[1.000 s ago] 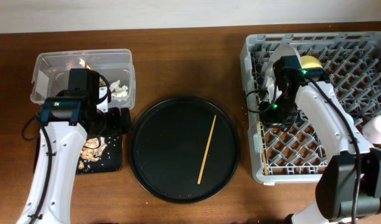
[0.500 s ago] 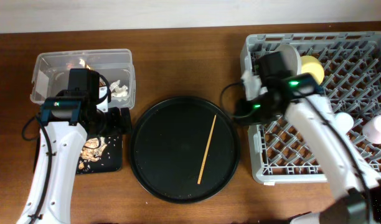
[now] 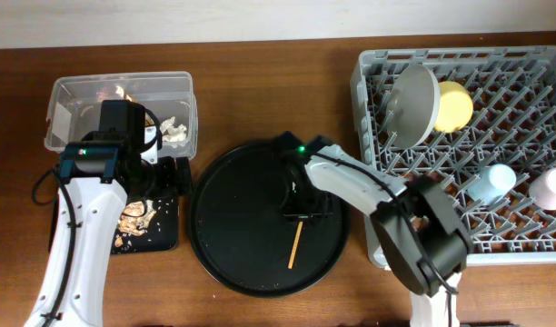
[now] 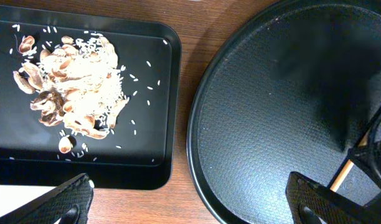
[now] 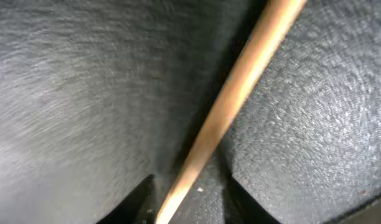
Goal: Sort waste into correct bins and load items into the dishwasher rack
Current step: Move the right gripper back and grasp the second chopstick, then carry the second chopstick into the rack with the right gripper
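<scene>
Far left, back of desk [image 3: 260,82]: clear tub [image 3: 62,116], with white tissue [image 3: 175,132] at its right end and a shiny brown-gold wrapper [image 3: 122,91] towards the back. Left arm crosses over the tub's front edge

Just in front of the tub: shallow black tray [image 4: 147,168], holding a heap of beige-brown food scraps [image 4: 72,81] with loose rice grains scattered round it

Left gripper [image 4: 193,202] hangs above the gap between the black tray and the round tray, jaws spread wide, nothing between them

Centre: large round black tray [image 3: 233,263]. One wooden chopstick [image 3: 296,247] lies on it, right of middle, running near-to-far; its far part is hidden under the right arm

Right gripper [image 3: 298,209] is low over the round tray, directly on the chopstick. Wrist view is blurred: the stick passes between two dark fingertips [image 5: 139,198], one on either side. They merely straddle it, not pinching it yet

Right: grey dishwasher rack [image 3: 369,82]. Grey-green plate [image 3: 412,102] stands on edge at back left, yellow bowl [image 3: 455,104] just beside it. Light-blue cup [image 3: 491,182] and pink cup [image 3: 552,189] sit towards the right side, near each other
</scene>
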